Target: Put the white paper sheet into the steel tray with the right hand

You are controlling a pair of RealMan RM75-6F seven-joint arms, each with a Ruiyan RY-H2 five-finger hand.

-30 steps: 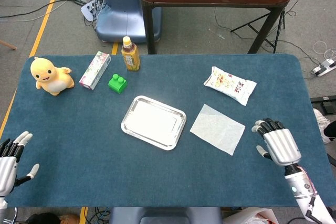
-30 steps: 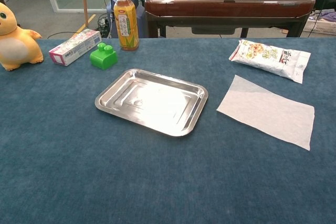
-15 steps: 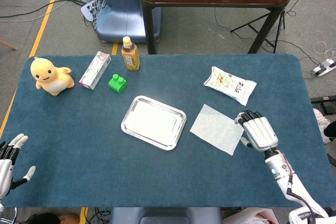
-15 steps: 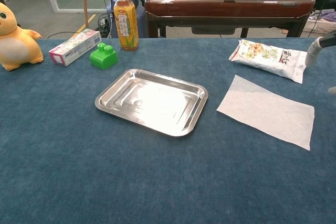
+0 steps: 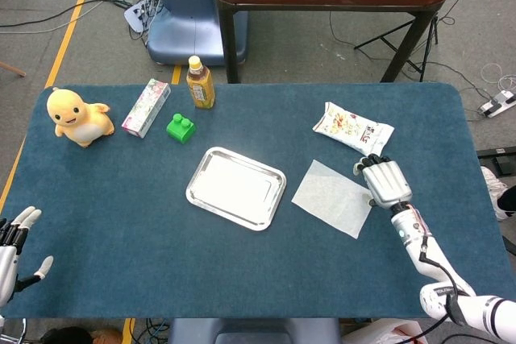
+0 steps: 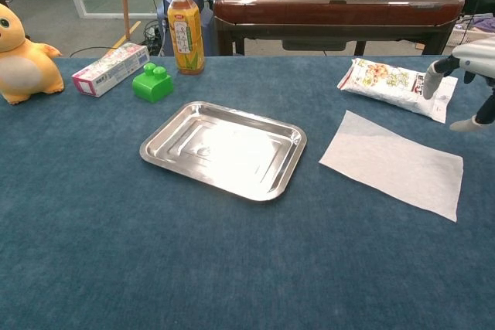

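Right hand (image 5: 384, 182) open, empty, beside paper sheet (image 5: 334, 197) | left hand (image 5: 11, 239) open, head view only

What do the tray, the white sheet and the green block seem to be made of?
The tray looks like polished steel: its floor mirrors light and its rim shines. The white sheet seems thin paper or tissue, matte, lying flat, with the blue cloth faintly showing through. The green block is probably moulded plastic, smooth and slightly glossy, with round studs on top.
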